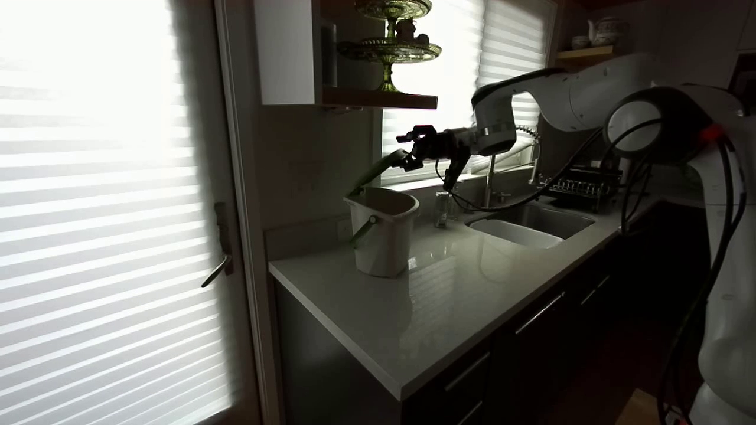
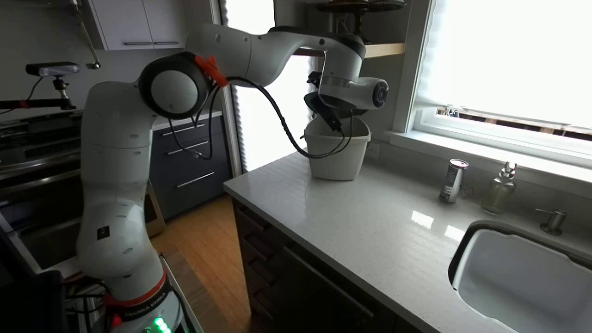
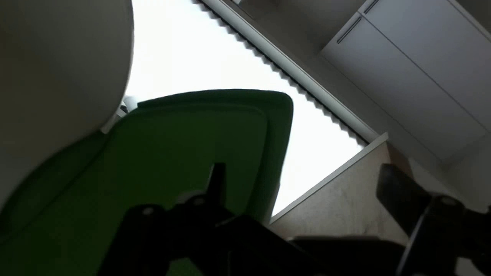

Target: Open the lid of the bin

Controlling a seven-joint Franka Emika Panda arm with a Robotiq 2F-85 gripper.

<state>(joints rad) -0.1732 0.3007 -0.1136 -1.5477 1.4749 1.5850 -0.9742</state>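
Observation:
The pale white bin [image 1: 384, 236] stands upright on the counter, and it also shows in an exterior view [image 2: 337, 152]. Its lid [image 1: 378, 171] is raised at a slant from the hinge, with the bin's mouth uncovered beneath it. In the wrist view the lid's green underside [image 3: 184, 153] fills the left and the bin's pale wall [image 3: 65, 65] the upper left. My gripper [image 1: 406, 151] is at the lid's raised free edge. Its fingers [image 3: 301, 176] are spread apart, one in front of the green underside. I cannot tell whether it touches. The wrist hides most of the lid in an exterior view.
A wall shelf [image 1: 378, 98] with a green tiered stand [image 1: 388, 52] hangs above the bin. A can [image 2: 453, 181] and a soap bottle [image 2: 499, 189] stand by the sink [image 2: 467, 268]. A window lies behind; a door [image 1: 118, 236] is beside the counter's end.

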